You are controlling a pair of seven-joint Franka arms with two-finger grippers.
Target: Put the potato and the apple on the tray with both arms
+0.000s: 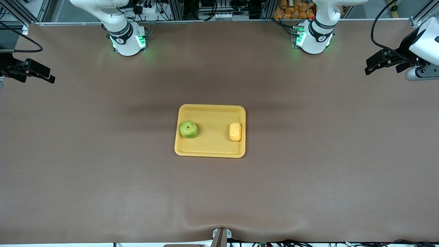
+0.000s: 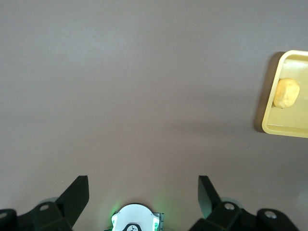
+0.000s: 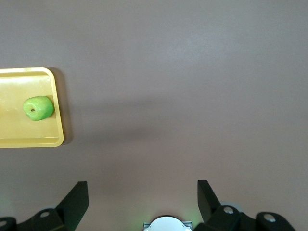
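Note:
The yellow-orange tray (image 1: 212,145) lies in the middle of the table. The green apple (image 1: 188,129) sits in it at the right arm's end. The potato (image 1: 235,131) lies in it at the left arm's end. My left gripper (image 1: 369,68) is open and empty, up over the table's left-arm end, well away from the tray. My right gripper (image 1: 49,78) is open and empty over the right-arm end. The left wrist view shows its open gripper (image 2: 143,192), the tray (image 2: 288,126) and the potato (image 2: 287,93). The right wrist view shows its open gripper (image 3: 143,192), the tray (image 3: 19,130) and the apple (image 3: 38,108).
The brown table cover (image 1: 103,171) is bare around the tray. The arm bases (image 1: 128,39) (image 1: 313,37) glow green along the table's edge farthest from the front camera. A small mount (image 1: 221,236) sits at the nearest edge.

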